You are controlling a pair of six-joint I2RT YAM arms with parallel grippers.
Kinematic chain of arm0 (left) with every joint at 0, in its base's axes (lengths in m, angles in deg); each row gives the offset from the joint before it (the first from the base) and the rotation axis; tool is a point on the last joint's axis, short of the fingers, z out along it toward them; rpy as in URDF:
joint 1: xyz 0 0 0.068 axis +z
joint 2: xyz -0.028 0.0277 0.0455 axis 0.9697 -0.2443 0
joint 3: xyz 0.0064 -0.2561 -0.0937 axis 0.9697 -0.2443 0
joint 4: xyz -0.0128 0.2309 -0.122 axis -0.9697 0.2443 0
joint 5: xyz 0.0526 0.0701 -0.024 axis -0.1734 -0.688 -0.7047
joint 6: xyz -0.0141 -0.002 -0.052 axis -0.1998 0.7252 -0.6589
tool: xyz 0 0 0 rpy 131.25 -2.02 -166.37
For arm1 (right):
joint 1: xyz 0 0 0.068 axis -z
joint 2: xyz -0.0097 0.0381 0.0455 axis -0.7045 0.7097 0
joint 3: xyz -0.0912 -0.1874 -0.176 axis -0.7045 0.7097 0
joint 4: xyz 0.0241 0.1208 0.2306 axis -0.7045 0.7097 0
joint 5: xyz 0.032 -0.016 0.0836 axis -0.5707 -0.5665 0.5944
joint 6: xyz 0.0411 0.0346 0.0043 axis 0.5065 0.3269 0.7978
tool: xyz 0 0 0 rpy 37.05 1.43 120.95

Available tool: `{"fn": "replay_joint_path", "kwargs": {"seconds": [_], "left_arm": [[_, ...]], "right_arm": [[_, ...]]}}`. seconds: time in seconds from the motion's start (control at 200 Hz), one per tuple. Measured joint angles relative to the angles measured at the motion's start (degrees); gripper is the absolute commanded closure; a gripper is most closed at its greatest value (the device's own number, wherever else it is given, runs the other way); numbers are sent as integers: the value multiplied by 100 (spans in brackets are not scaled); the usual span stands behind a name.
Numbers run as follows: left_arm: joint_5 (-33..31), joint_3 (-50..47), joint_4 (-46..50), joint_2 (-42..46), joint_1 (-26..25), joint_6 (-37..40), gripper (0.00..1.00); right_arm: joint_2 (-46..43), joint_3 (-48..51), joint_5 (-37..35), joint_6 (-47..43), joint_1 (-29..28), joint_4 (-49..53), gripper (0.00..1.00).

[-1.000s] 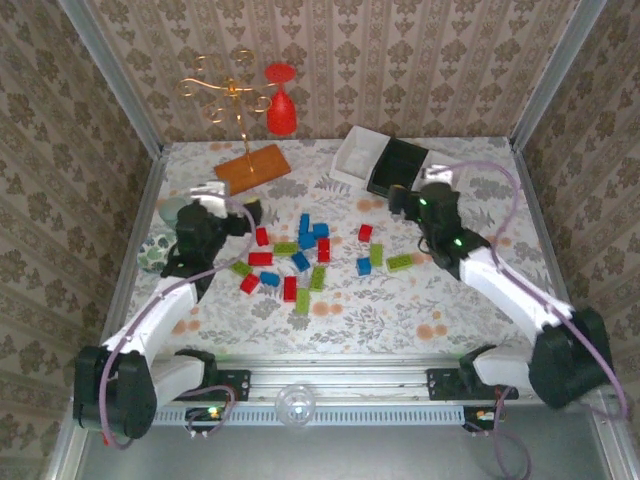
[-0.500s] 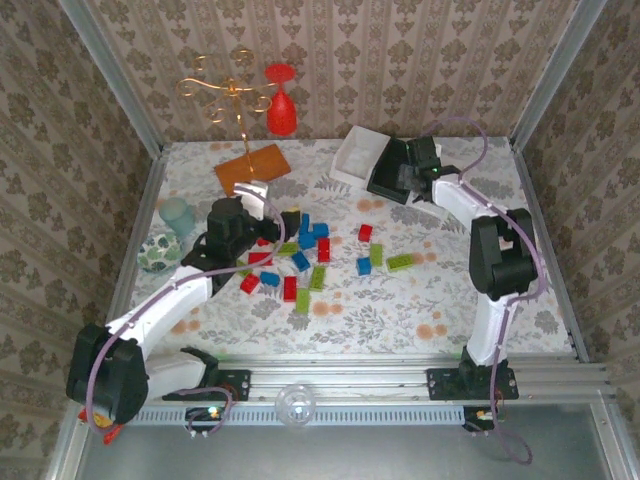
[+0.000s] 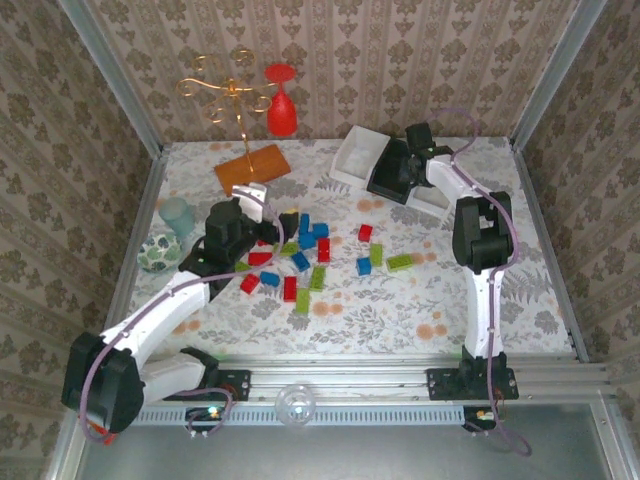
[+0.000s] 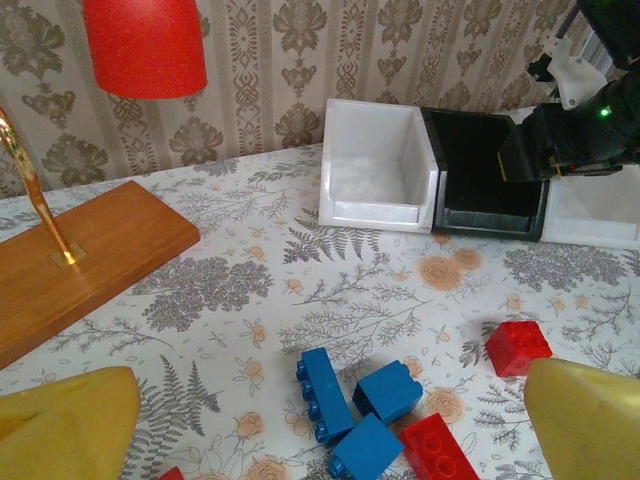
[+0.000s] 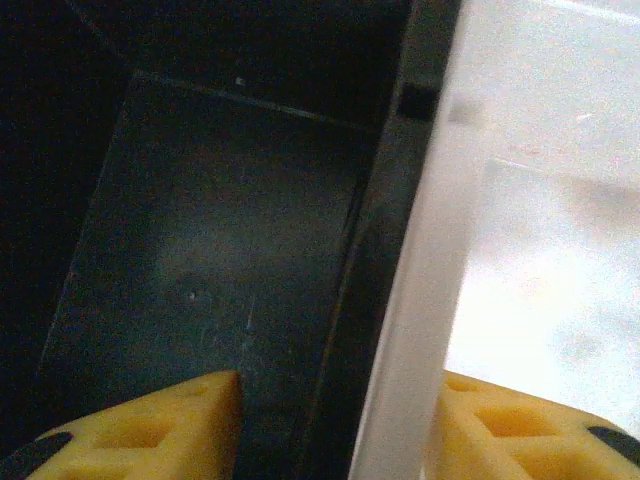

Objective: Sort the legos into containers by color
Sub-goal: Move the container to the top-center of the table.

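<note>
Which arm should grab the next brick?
Left. The left gripper hovers open right by the bricks, with blue ones just ahead of it. The right gripper is far back over the black tray, open and empty.

The legos are lying scattered on the bench, the containers sitting side by side behind them to the right. The wooden board is resting behind them to the left, the cup standing before it.

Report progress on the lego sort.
Done: nothing that shows; the left white tray and the black tray look empty. In hand: nothing; the left gripper hangs open over the legos, the right gripper open astride the wall between the black tray and the right white tray. Left: every lego in view, loose on the table.
</note>
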Motion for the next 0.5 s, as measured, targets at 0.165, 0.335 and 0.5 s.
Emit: {"fn": "replay_joint_path", "kwargs": {"seconds": [0.165, 0.335, 0.5], "left_arm": [[-87, -63, 7, 120, 0, 68, 0], [-131, -63, 52, 133, 0, 109, 0], [-157, -79, 138, 131, 0, 107, 0]], "right_arm": [[20, -35, 46, -127, 11, 245, 69], [-66, 122, 186, -509, -50, 184, 69], [-85, 146, 332, -623, -343, 149, 68]]}}
